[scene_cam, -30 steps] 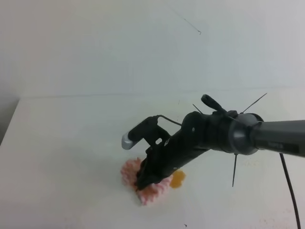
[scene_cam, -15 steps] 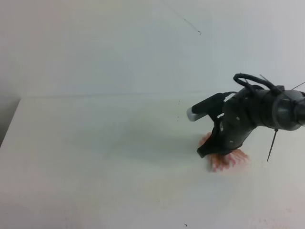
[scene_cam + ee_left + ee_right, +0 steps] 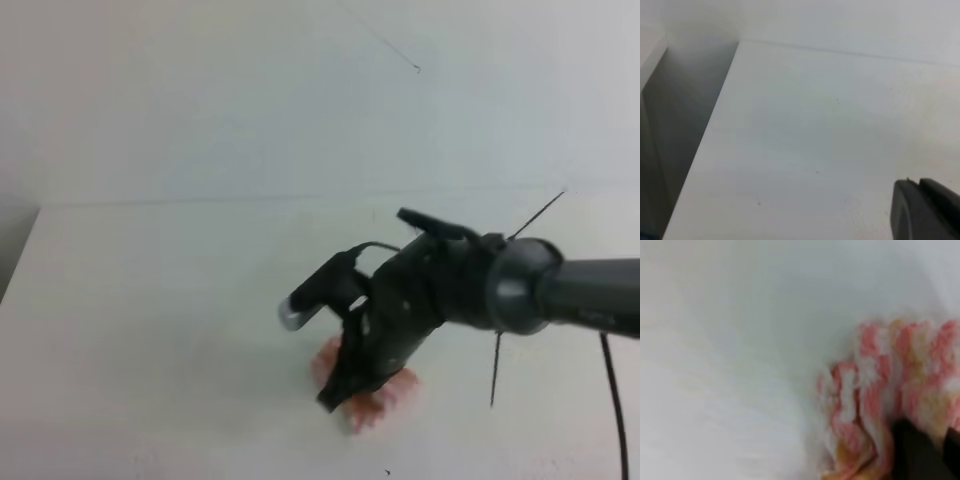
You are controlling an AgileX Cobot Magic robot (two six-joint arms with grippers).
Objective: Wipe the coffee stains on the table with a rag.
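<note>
Over on the left, the table (image 3: 150, 300) is bare white, matte, with only a few tiny dark specks; the left wrist view shows its far-left edge dropping off into shadow. The left gripper (image 3: 925, 210) is only a dark corner at the lower right of that view, and I cannot tell whether its jaws stand apart or together; it is well away from the work.

Moving right, near the middle and toward the near edge, the rag (image 3: 372, 400) lies pressed on the table under the right gripper (image 3: 340, 392). The arm reaches in from the right and angles down to the left, and the jaws are pinched nearly together on the cloth. In the right wrist view the rag (image 3: 880, 405) bunches up around the dark fingertips (image 3: 912, 447), pink-and-white stripes with tan-yellow staining soaked in.

No open coffee blotch shows on the table; it may sit under the rag or already be soaked up, I can't say which.

The rag looks light, soft and floppy, and probably damp where it is stained. It will crumple and drag rather than slide flat, so a pinch in the middle of the bunch, pushed down on the table, seems the best hold; grabbing a zigzag edge would likely let it fold over or trail.
</note>
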